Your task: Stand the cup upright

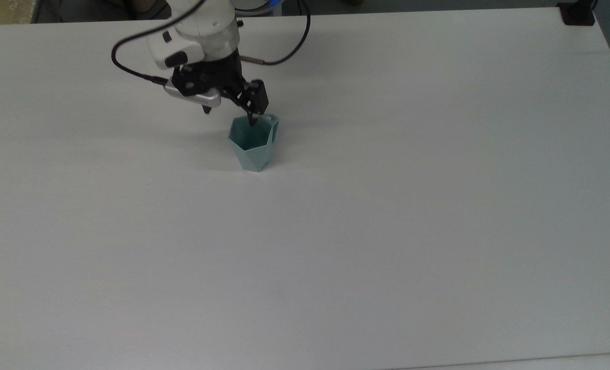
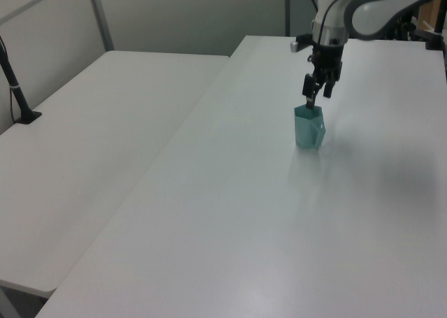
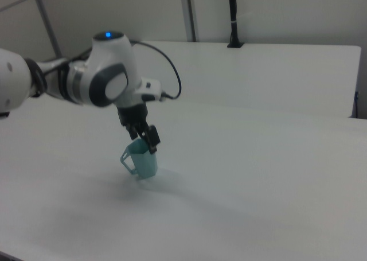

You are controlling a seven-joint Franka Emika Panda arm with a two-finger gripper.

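Cup (image 1: 254, 145): matt teal plastic, faceted. Table (image 1: 387, 231): smooth white, faint sheen.

open table (image 1: 387, 231) all around cup (image 1: 254, 149)

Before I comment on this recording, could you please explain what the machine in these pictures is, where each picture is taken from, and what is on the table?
The machine is a single robot arm, white with dark joints, ending in a black two-finger gripper. Three fixed cameras off the arm watch it: the top view looks down on the white table, while the left view and the right view look across it from opposite sides.

On the table stands one small pale teal cup with angular, faceted sides and a small handle near its rim. It sits upright on its narrower base, mouth upward. In the right view the handle points toward the right view's left.

The gripper hangs right at the cup's rim, fingertips at the edge of the opening. The fingers are spread and have let go of the rim. A second white table stands beside the first.
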